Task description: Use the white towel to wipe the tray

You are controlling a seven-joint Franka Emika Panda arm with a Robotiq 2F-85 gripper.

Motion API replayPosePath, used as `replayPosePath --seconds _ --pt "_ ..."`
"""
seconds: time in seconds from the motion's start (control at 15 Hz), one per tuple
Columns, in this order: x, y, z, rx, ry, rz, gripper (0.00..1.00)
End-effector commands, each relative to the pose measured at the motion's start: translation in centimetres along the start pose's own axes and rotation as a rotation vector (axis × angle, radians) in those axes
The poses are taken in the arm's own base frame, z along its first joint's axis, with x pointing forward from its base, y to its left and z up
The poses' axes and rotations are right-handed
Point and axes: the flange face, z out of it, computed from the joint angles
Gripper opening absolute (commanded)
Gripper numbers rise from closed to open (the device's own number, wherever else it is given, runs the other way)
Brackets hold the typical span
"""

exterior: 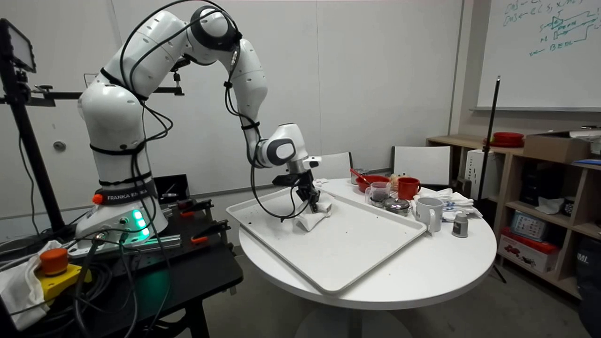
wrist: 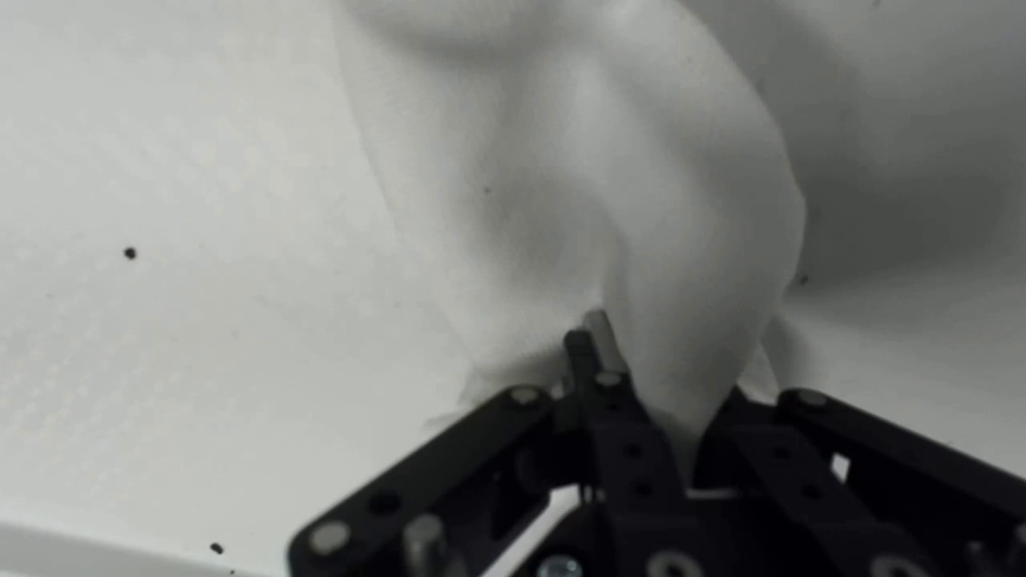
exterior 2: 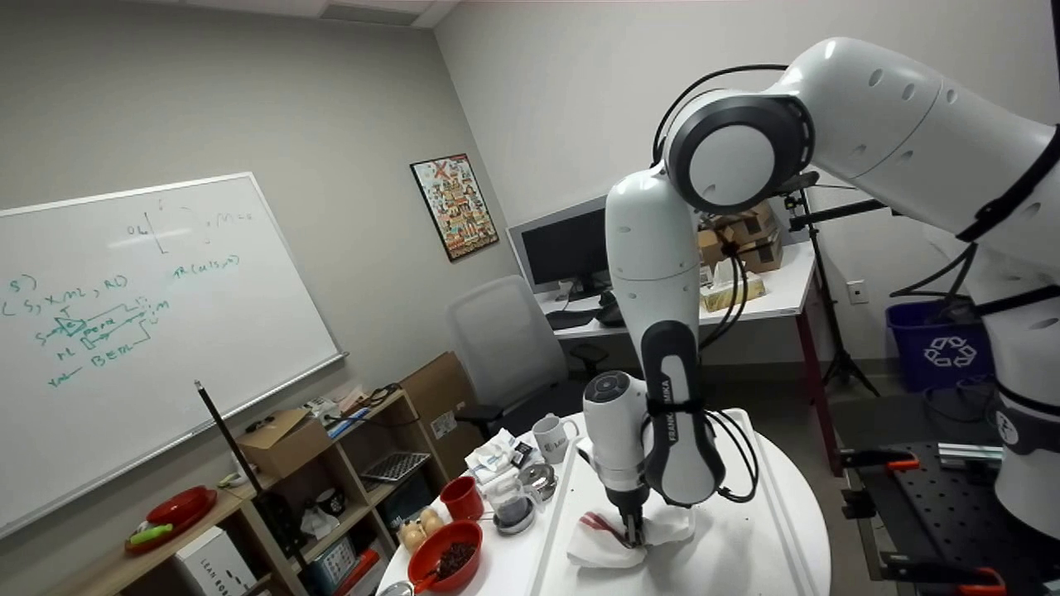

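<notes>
The white towel [exterior: 312,220] lies bunched on the pale tray [exterior: 361,249], towards its end near the robot. In an exterior view the towel [exterior 2: 609,548] shows a red stripe, and the tray [exterior 2: 745,546] runs beneath it. My gripper [exterior: 313,206] points down at the towel and is closed on a fold of it. In the wrist view the towel [wrist: 561,200] rises between the fingers of the gripper [wrist: 659,377] and covers the tip of the right finger. A few dark crumbs [wrist: 130,253] lie on the tray beside the towel.
Along the table [exterior: 450,272] beside the tray stand a red bowl [exterior: 373,181], a red mug [exterior: 409,188], a clear cup [exterior: 379,191], a metal lidded pot [exterior: 396,206], a white mug [exterior: 428,212], a small grey shaker [exterior: 460,225] and folded cloths [exterior: 448,199]. The tray has a raised rim.
</notes>
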Motion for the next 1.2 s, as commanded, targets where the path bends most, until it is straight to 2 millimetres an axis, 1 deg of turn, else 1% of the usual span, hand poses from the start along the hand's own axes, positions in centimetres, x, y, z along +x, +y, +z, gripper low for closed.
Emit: replayPosePath --seconds 0.0,0.13,0.33,0.6,0.73,0.87,0.93,1.13 --pt "-4.6 -2.9 -3.0 -0.008 0.029 -0.092 0.02" --pt "-5.8 -4.3 -3.8 -0.01 0.043 -0.116 0.02" --pt "-6.4 -5.7 -5.3 0.01 0.058 -0.134 0.02" --pt "-6.1 -7.2 -7.3 0.061 0.072 -0.188 0.02" --pt "-5.8 -7.5 -8.1 0.075 0.082 -0.194 0.02" --pt "-5.4 -7.4 -9.0 0.079 0.098 -0.176 0.02" --pt "-5.2 -7.0 -9.7 0.075 0.112 -0.157 0.02" --pt "-4.0 -4.7 -11.8 0.059 0.166 -0.052 0.02"
